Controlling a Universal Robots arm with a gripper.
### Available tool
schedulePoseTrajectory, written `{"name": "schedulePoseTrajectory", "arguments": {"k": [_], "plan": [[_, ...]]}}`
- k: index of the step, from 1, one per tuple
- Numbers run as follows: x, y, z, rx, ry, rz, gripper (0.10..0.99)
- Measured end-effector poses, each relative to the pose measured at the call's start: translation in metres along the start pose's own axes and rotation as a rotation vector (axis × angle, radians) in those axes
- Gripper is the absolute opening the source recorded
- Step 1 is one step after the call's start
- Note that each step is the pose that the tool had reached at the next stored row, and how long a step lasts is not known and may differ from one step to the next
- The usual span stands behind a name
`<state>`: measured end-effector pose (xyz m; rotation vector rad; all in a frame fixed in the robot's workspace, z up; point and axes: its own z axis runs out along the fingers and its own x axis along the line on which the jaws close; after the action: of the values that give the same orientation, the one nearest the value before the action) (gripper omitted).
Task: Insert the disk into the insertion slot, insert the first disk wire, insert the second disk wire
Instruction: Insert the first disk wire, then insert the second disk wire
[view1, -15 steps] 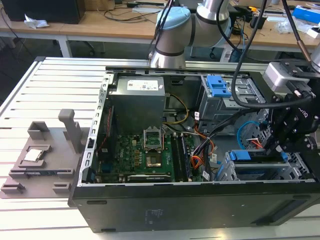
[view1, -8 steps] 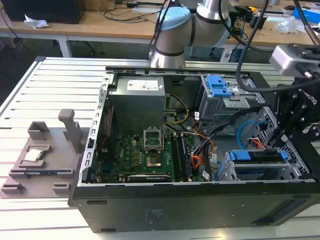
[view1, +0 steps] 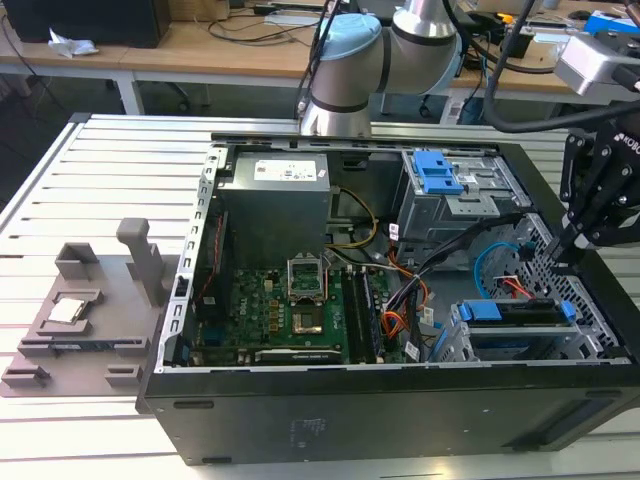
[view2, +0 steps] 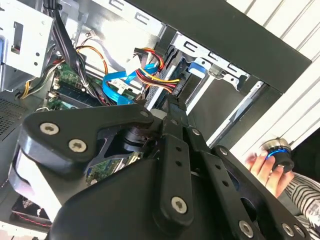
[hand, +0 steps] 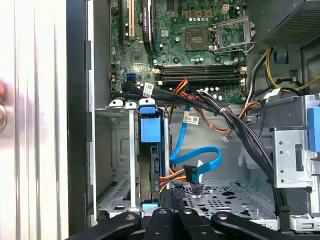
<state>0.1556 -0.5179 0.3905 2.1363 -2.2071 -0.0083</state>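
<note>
Your exterior view looks down on the open black computer case (view1: 300, 425); both wrist views look close past the black gripper (view2: 174, 106) at its silver perforated drive cage (hand: 120, 150).

The insertion slot (view1: 462, 345) is seen as bare silver sheet metal, perforated and dully shining. The disk (view1: 515, 312) is framed in smooth, bright blue plastic. The hand (view1: 568, 245) is finished in matt black and studded with bright metal screw heads. The computer case (view1: 380, 420) is coated matt black. The table (view1: 100, 170) is built of ribbed, satin-grey metal slats.
</note>
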Motion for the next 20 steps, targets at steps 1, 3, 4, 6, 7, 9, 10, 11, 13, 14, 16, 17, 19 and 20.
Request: {"name": "schedulePoseTrajectory", "arguments": {"k": [1,3,4,6,7,9,10,11,13,14,16,17,19,20], "plan": [[0.0,0.0,-0.0001,0.0,0.0001,0.0,0.106],[0.0,0.0,-0.0001,0.0,0.0001,0.0,0.106],[0.0,0.0,-0.0001,0.0,0.0001,0.0,0.106],[0.0,0.0,-0.0002,0.0,0.0001,0.0,0.106],[0.0,0.0,-0.0002,0.0,0.0001,0.0,0.106],[0.0,0.0,-0.0003,0.0,0.0001,0.0,0.106],[0.0,0.0,-0.0004,0.0,0.0001,0.0,0.106],[0.0001,0.0,-0.0004,0.0,0.0001,0.0,0.106],[0.0001,0.0,-0.0005,0.0,0.0001,0.0,0.235],[0.0001,0.0,-0.0006,0.0,0.0002,0.0,0.294],[0.0001,0.0,-0.0006,0.0,0.0002,0.0,0.361],[0.0001,0.0,-0.0007,0.0,0.0002,-0.002,0.361],[0.0,-0.0001,-0.0003,0.002,0.0027,-0.047,0.361],[0.0,0.0,0.0004,0.004,0.0047,-0.087,0.361]]}}
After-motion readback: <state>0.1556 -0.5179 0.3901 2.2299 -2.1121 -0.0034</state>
